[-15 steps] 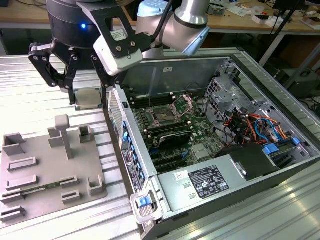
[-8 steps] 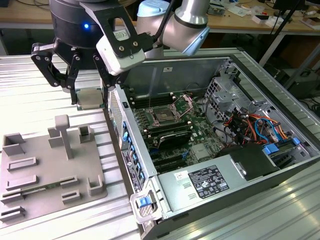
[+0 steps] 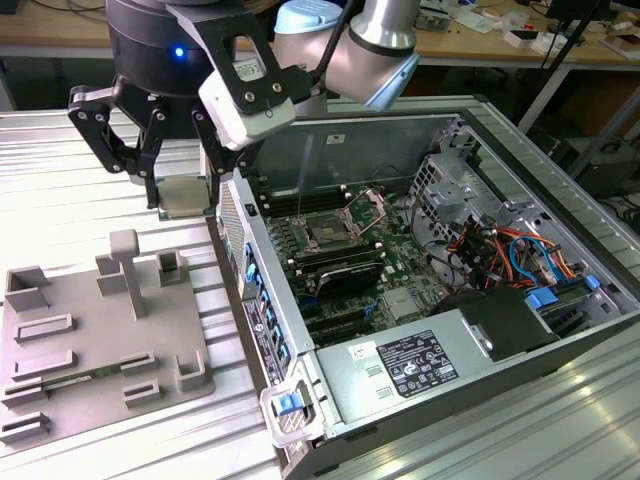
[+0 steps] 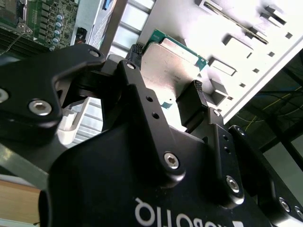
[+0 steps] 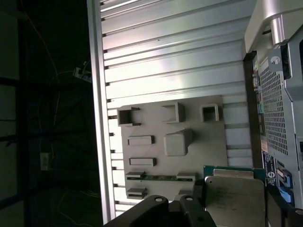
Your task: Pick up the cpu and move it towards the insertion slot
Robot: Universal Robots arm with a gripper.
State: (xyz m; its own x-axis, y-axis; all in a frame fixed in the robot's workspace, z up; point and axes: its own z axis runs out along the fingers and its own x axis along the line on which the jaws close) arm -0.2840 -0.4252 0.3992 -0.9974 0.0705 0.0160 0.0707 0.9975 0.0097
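one silvery, green-edged cpu point(image 4: 170, 66) clamped in the gripper point(image 4: 165, 80).

Silver arm point(image 3: 375, 45), black screwed fingers point(image 4: 142, 101)

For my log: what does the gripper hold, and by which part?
The gripper holds the cpu, its fingers clamped on two opposite edges of the chip.

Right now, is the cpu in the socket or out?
Out. The cpu is clamped in the hand, above the ribbed table beside the case; the insertion slot sits bare.
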